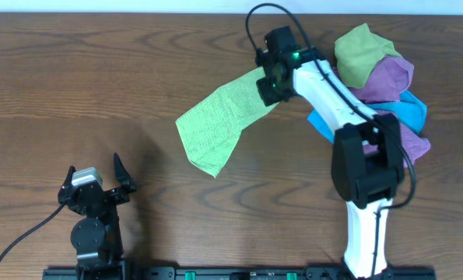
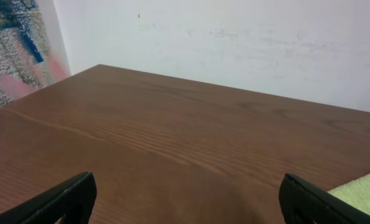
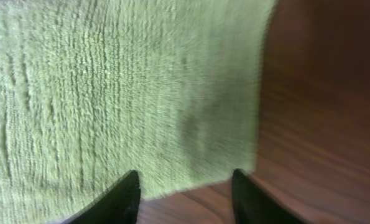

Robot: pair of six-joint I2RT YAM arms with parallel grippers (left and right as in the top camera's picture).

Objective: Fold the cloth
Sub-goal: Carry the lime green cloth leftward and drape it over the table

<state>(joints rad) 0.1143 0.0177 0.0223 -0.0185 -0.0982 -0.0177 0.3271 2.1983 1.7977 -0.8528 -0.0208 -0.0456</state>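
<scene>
The cloth (image 1: 219, 124) is lying on the brown tabletop (image 1: 99, 78), near the middle. It is making a long slanting strip. One end is pointing down toward the left arm's side. The other end is reaching up to the right pincer (image 1: 271, 78).

The right pincer is hanging just over that top end. In its own camera, its two fingers are standing partly apart with the cloth's short edge showing between them. They are not pinching anything. I think the pincer is sitting low over this end because the corners are the best places to grab for a fold.

The left pincer (image 1: 95, 173) is waiting near the front of the tabletop, well apart from the cloth. It is opening as wide as it can and holding nothing. Only a small corner of the cloth is peeking into its camera on the right. It is probably staying back so that it is not bumping the other arm.

Behind the right arm, a pile of other cloths (image 1: 383, 82) is sitting. A dull green one is lying on top, with purple and blue ones under it. They are not touching the bright green cloth.

The cloth is not looking neatly folded yet. I am guessing the folding is only starting. A loose pinch could be letting the soft cloth slip and bunch up.
</scene>
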